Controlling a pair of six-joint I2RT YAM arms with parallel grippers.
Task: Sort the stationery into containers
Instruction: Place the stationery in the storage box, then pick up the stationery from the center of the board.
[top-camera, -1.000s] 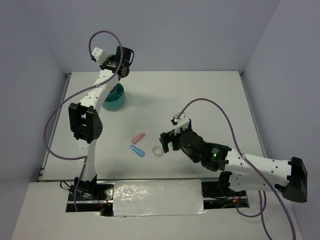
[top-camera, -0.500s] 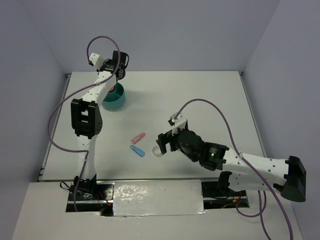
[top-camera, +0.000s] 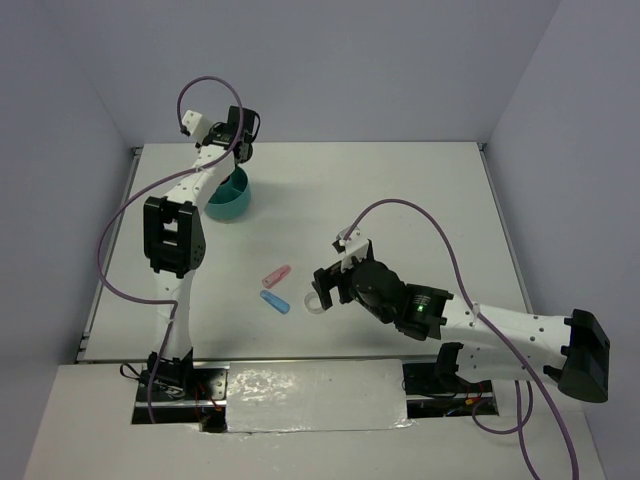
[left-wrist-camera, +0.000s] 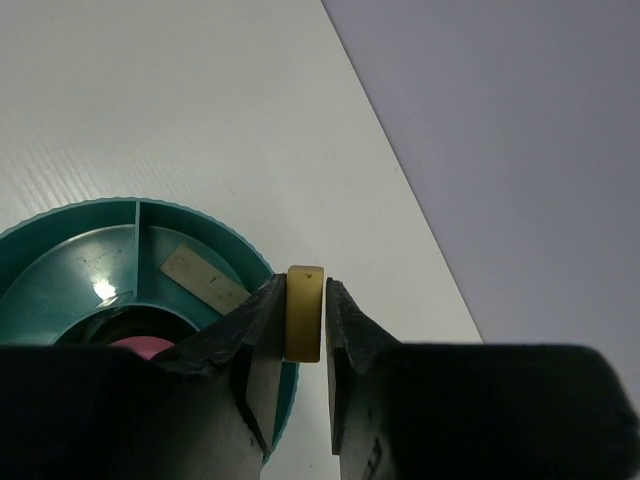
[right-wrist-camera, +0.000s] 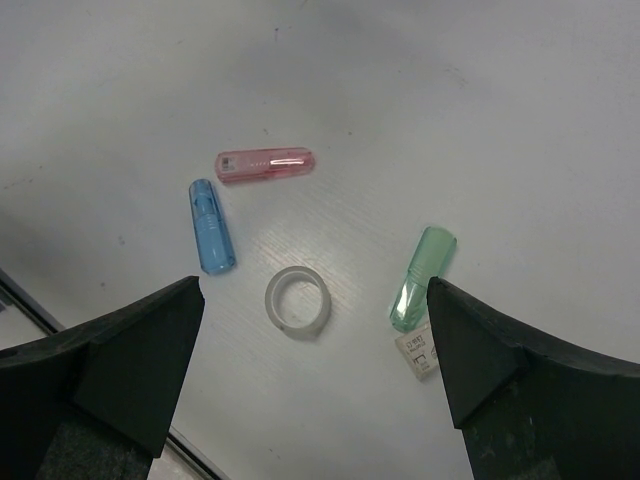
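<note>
The teal organiser (top-camera: 230, 200) stands at the far left; in the left wrist view its rim (left-wrist-camera: 60, 215) shows a flat beige piece (left-wrist-camera: 205, 282) in an outer compartment and something pink (left-wrist-camera: 135, 347) in the central well. My left gripper (left-wrist-camera: 303, 290) is opening around a small yellow block (left-wrist-camera: 304, 325), over the organiser's outer edge. My right gripper (right-wrist-camera: 313, 290) is open and empty above the clear-white tape ring (right-wrist-camera: 298, 302). The pink stick (right-wrist-camera: 265, 164) and light-blue stick (right-wrist-camera: 211, 227) lie left of the ring, and a stubby green stick (right-wrist-camera: 423, 277) lies to its right.
A small white tag (right-wrist-camera: 420, 352) lies against the green stick. In the top view the pink stick (top-camera: 275, 273), blue stick (top-camera: 274, 301) and ring (top-camera: 314, 303) lie mid-table near the front. Grey walls enclose the table; its front edge (right-wrist-camera: 20, 300) is near the sticks.
My left gripper has moved lower above the organiser with the yellow block still in it. My right gripper has edged left and forward over the tape ring.
</note>
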